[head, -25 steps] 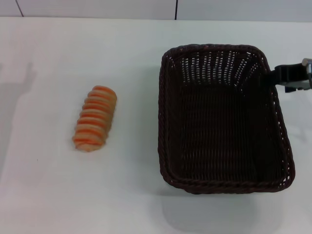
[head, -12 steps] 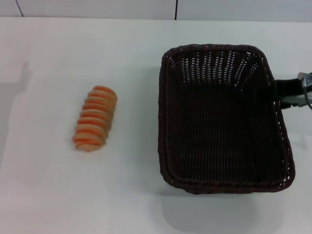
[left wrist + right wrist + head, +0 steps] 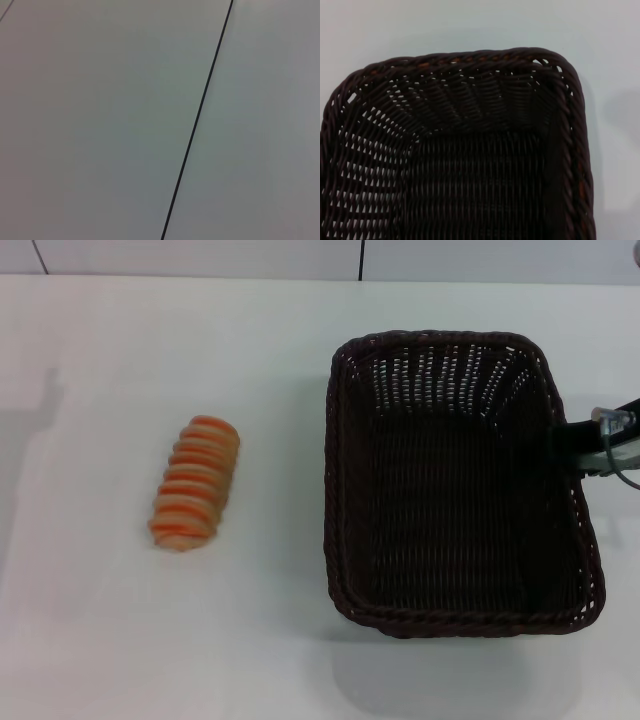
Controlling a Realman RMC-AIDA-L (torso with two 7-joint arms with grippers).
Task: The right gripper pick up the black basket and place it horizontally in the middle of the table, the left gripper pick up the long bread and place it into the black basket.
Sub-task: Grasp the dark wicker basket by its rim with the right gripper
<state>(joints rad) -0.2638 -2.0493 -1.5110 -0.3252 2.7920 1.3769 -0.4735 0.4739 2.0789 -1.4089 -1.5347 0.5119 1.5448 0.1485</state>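
Dark wicker, the one black basket (image 3: 460, 485) sits at 3 o'clock on the white counter (image 3: 270, 370), the right pincer (image 3: 590, 445) at its right rim, jaw state untellable, poised for the pick-up grasp, while one long bread (image 3: 195, 483) waits at 9 o'clock.

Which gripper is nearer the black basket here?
Right. The right gripper is at the black basket's right rim, touching or nearly so. The left gripper appears in no view; its wrist camera sees only a bare surface.
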